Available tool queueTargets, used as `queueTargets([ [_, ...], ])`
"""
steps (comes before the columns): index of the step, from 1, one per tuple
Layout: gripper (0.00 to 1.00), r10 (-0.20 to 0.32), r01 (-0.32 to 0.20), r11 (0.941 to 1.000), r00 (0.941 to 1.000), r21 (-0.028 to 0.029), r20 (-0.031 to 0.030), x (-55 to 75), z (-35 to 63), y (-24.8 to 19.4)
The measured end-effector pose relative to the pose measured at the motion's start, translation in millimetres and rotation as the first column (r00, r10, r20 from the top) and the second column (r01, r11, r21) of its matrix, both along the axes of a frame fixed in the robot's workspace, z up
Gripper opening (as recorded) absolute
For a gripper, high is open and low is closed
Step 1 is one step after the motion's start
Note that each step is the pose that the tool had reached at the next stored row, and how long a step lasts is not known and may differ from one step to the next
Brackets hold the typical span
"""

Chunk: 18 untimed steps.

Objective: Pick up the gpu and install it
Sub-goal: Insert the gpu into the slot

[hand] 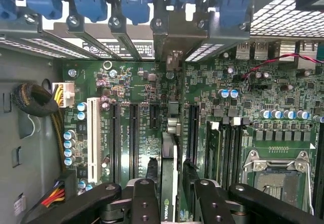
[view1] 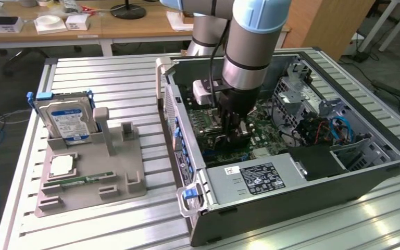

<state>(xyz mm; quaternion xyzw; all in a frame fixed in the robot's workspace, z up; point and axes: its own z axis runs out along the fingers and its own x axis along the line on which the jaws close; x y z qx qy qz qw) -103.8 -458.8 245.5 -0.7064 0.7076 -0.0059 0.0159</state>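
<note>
Black gripper fingers (hand: pixel 146 204) are open around the gpu (hand: pixel 169 183), which stands edge-on between them, low inside the open computer case (view1: pixel 366 172) over the green motherboard (hand: pixel 253 118). Its lower edge is at the row of dark expansion slots (hand: pixel 134 138), beside a white slot (hand: pixel 93 138). Outside the case, on the exterior view's left, a grey fixture (view1: pixel 96 182) holds a blue-labelled hard drive (view1: pixel 64 122) on the ribbed metal table (view1: pixel 116 78).

Even, bright room light; glare streaks the slatted table (view1: pixel 366 219), and the case interior sits shadowed.
</note>
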Motion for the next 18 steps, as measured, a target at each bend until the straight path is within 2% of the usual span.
queueTargets([
  [18, 0.34, 0.000, 0.000, 1.0000, 1.0000, 0.0000, 0.0041, -0.8, 13.4, 0.0],
])
